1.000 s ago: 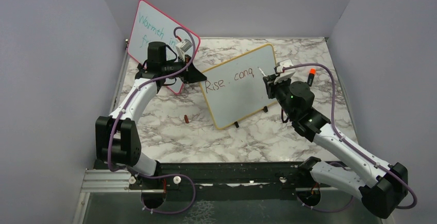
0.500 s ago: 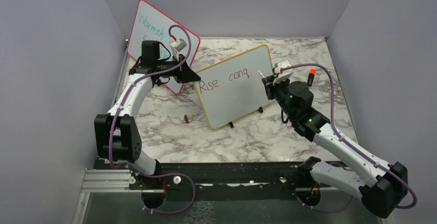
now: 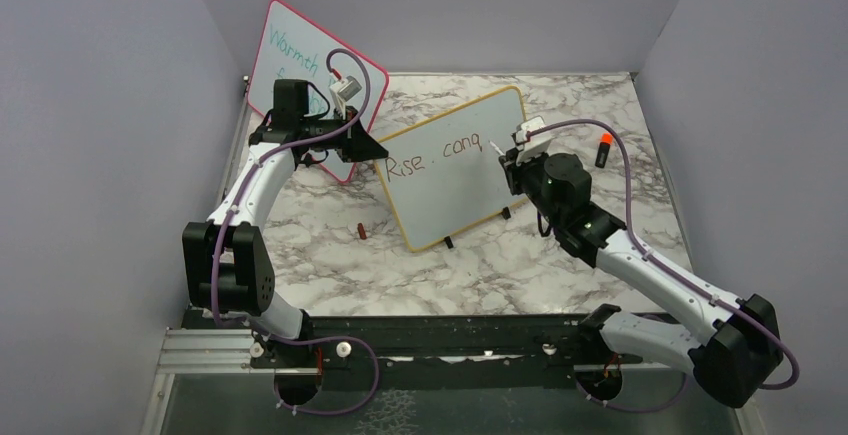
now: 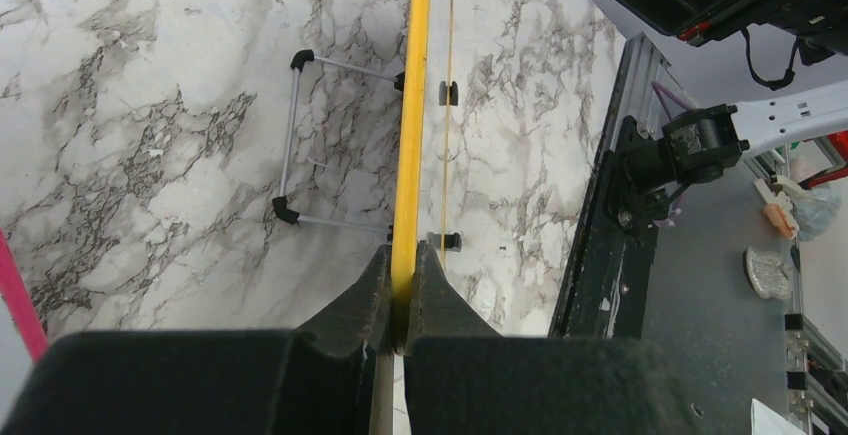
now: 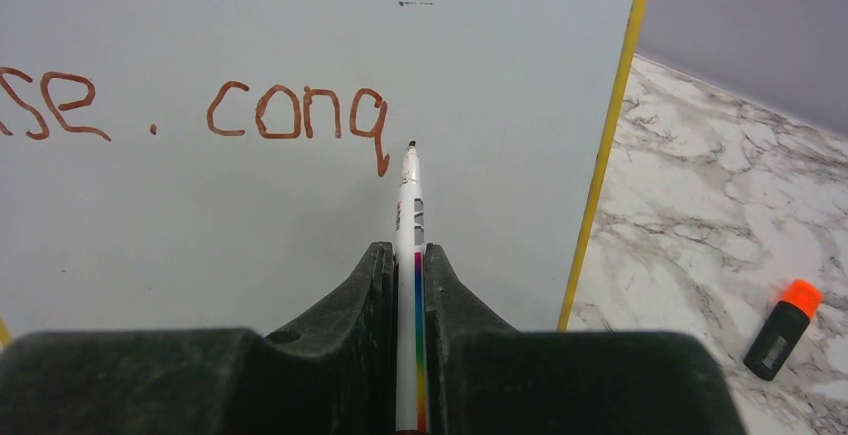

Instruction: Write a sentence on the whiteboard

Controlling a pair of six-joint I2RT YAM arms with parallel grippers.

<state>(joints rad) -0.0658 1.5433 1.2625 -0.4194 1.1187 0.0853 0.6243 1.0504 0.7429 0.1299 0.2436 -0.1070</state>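
Note:
The whiteboard [image 3: 455, 195] with the yellow-orange frame stands tilted on its black feet mid-table. It reads "Rise . conq" in brownish-red [image 3: 440, 158], also clear in the right wrist view [image 5: 300, 115]. My left gripper [image 3: 378, 148] is shut on the board's upper left edge; the left wrist view shows the yellow frame [image 4: 410, 135] pinched between the jaws [image 4: 403, 270]. My right gripper [image 3: 508, 160] is shut on a white marker [image 5: 408, 225] with a rainbow stripe. Its tip sits just right of the "q", at or very close to the board surface.
A pink-red-framed board [image 3: 300, 65] with teal writing leans at the back left behind my left arm. An orange-capped marker [image 3: 603, 148] lies at the right, also in the right wrist view [image 5: 785, 327]. A small brownish-red cap [image 3: 360, 231] lies on the marble table [image 3: 330, 265].
One second ago the board stood further right; my left gripper has pulled it left. My right gripper has followed left, bringing the marker tip beside the "q".

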